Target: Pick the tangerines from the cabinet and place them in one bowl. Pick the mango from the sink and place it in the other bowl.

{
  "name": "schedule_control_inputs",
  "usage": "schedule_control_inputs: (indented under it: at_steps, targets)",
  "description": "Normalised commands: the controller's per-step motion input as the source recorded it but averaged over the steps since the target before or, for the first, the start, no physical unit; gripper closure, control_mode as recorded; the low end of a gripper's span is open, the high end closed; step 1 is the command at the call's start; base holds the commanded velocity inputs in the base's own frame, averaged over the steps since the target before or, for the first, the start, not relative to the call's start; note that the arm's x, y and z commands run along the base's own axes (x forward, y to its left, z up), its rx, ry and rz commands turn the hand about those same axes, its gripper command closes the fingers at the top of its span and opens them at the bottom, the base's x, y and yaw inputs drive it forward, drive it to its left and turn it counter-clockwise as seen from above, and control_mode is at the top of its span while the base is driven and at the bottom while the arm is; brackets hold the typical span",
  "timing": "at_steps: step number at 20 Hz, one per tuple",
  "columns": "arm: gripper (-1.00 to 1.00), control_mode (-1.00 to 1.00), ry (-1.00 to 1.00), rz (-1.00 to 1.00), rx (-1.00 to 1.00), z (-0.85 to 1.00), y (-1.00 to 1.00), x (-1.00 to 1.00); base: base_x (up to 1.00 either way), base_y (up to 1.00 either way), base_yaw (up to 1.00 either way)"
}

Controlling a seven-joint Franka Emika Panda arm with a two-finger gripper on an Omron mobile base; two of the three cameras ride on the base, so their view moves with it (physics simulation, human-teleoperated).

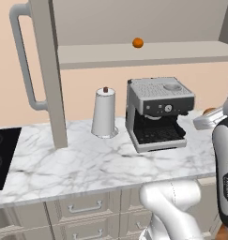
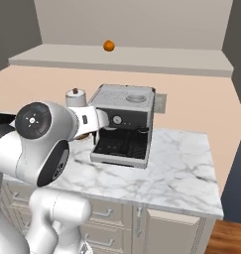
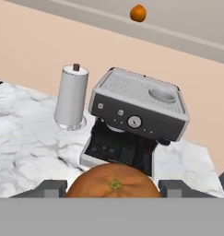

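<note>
Between my jaws (image 3: 114,186) sits one tangerine (image 3: 114,182), pinched from both sides, its stem dimple turned toward the hand camera and a dark fingertip (image 3: 52,188) showing at each flank. From the left base view I catch a sliver of that orange (image 1: 209,111) at the wrist, off the right end of the coffee machine (image 1: 157,112) and above the marble table (image 1: 87,164). So I judge I'm in the carrying leg of the first fruit: picked, not yet delivered. Left of the machine stands the paper towel roll (image 1: 104,112), and above the machine the second tangerine (image 1: 138,42) rests alone on the cabinet shelf (image 1: 148,54), well apart from my hand; the cabinet door (image 1: 47,75) hangs open at the left. No bowl is visible to me from here, nor the sink or mango, so next I need to swing or drive until the red bowl comes in sight, bring the fruit over it, lower, and spread the jaws only once it is inside the rim
</note>
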Motion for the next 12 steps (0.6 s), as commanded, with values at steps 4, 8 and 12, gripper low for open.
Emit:
schedule_control_inputs:
  at_steps: [4,8,12]
  targets:
    - [1.0,1.0,0.0,0.0,0.0,0.0,0.0,0.0,-0.54,0.0,0.05]
    - [1.0,1.0,0.0,0.0,0.0,0.0,0.0,0.0,-0.5,0.0,0.06]
    - [1.0,1.0,0.0,0.0,0.0,0.0,0.0,0.0,-0.46,0.0,0.08]
